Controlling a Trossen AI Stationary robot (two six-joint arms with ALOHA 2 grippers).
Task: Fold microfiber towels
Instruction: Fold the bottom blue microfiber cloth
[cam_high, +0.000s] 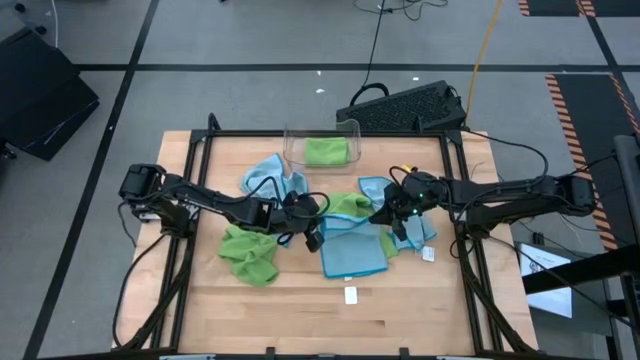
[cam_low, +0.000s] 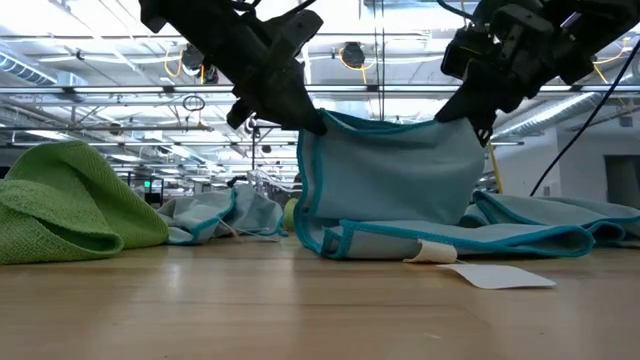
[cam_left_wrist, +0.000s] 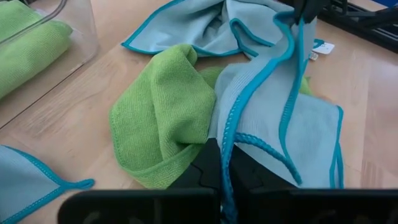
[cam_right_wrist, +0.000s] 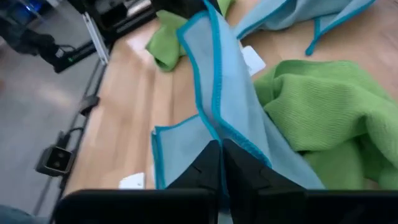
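A light blue microfiber towel (cam_low: 400, 180) is held up between my two grippers at the middle of the table, its top edge stretched from one to the other. My left gripper (cam_low: 308, 122) is shut on its left top corner and my right gripper (cam_low: 472, 120) on its right top corner. The towel's lower part (cam_high: 352, 255) lies doubled over on the table. A lime green towel (cam_high: 250, 255) lies crumpled to the left, another green one (cam_high: 350, 205) just beyond the held towel. More blue towels lie at the far left (cam_high: 270, 180) and right (cam_high: 415, 228). My left gripper pinches the blue towel's teal-hemmed corner (cam_left_wrist: 227, 163) between its two fingers, coming slanting down from the table's left. The towel hangs below the fingers with its lower part on the table. One layer or several, I cannot tell. My right gripper pinches the opposite top corner at the hemmed edge (cam_right_wrist: 216, 127) between its two fingers, slanting down from the table's right. The top edge runs nearly taut to the other gripper, and the cloth below hangs onto the table.
A clear plastic bin (cam_high: 350, 128) with a folded green towel (cam_high: 326, 151) inside stands at the far edge. A white card (cam_high: 351, 294) lies on bare wood near the front, and a white tag (cam_high: 427, 253) lies at the right. A black keyboard (cam_high: 405, 105) sits beyond the table.
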